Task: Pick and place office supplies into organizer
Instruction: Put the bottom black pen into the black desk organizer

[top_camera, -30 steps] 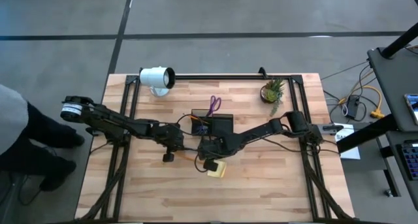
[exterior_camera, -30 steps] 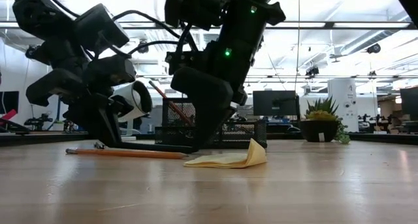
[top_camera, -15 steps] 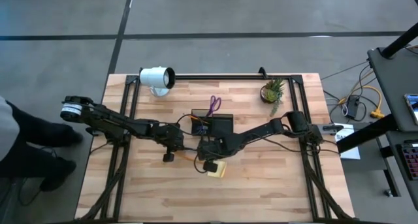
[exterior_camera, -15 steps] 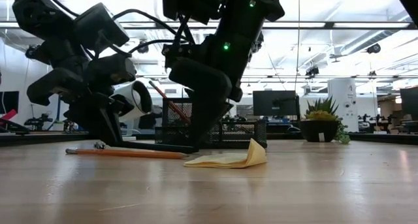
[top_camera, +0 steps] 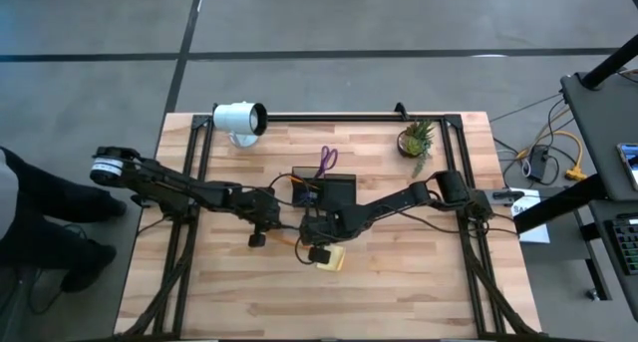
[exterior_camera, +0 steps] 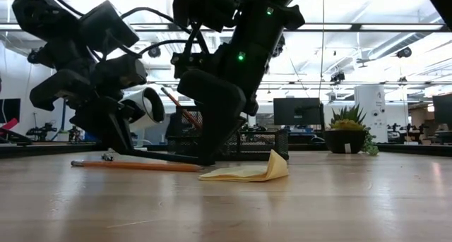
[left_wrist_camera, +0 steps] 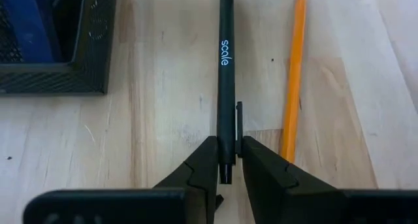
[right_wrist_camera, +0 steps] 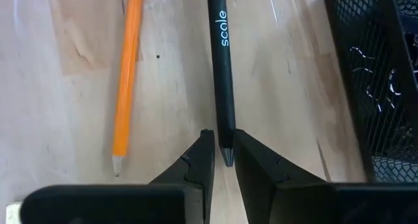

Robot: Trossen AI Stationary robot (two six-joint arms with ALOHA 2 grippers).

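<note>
A black pen (left_wrist_camera: 226, 67) printed "scale" lies nearly level just over the wood, between both grippers. My left gripper (left_wrist_camera: 225, 149) is shut on its clip end, and my right gripper (right_wrist_camera: 223, 142) is shut on its tip end. An orange pencil (right_wrist_camera: 126, 74) lies flat on the table alongside the pen. The dark mesh organizer (top_camera: 339, 190) stands just beyond, with blue and orange items inside. A yellow sticky-note pad (exterior_camera: 247, 173) lies near the right gripper, one corner curled up. Purple-handled scissors (top_camera: 327, 161) stand in the organizer. My left gripper pinches the pen's clip end (left_wrist_camera: 226, 160) between its two fingertips, slanting down from the table's left, the fingers roughly in line with the pen. Whether the pen (exterior_camera: 169, 156) rests on the table, I cannot tell. My right gripper pinches the pen's pointed tip end (right_wrist_camera: 225, 136) between its two fingertips, slanting steeply down from the table's right. The pen runs on away from the fingers toward the left gripper.
A white cylindrical lamp (top_camera: 239, 119) lies at the far left and a small potted plant (top_camera: 416, 140) at the far right. A person stands off the table's left edge (top_camera: 30, 212). Bare wood stretches along the near side.
</note>
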